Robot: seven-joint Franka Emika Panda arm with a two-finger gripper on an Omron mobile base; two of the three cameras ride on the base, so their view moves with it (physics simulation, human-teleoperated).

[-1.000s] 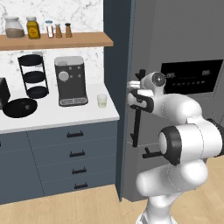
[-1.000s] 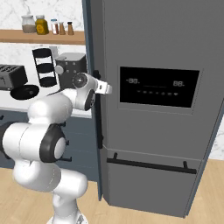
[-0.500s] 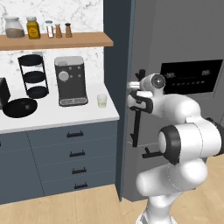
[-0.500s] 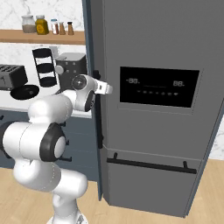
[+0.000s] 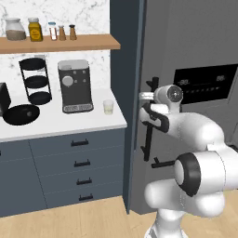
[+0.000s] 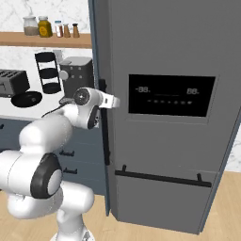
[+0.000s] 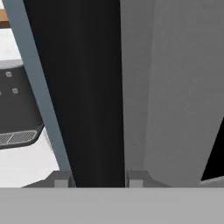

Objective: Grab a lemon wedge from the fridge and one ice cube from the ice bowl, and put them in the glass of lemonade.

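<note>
Reaching out to the fridge (image 6: 160,56), the gripper (image 7: 99,178) sits right at the tall black handle (image 7: 94,87) on the door's left edge. In the hand view the handle runs straight up between the two fingers (image 7: 62,179), one on each side of it. They look close against the bar, but I cannot tell if they are squeezing it yet. The fridge door is slightly open, and its black display (image 6: 170,95) glows on the front. A second black handle (image 6: 160,176) lies across the lower drawer. To the left of the fridge is a white counter (image 5: 56,128) with dark blue drawers (image 5: 79,162) under it. The glass (image 5: 108,107) of pale lemonade stands on the counter near the fridge, just beside the coffee machine (image 5: 74,86). The ice bowl (image 5: 20,114), flat and black, lies far over on the left of the counter. A round black rack (image 5: 36,81) stands behind the bowl. Jars (image 5: 35,29) sit on a wood shelf (image 5: 60,43) above.
</note>
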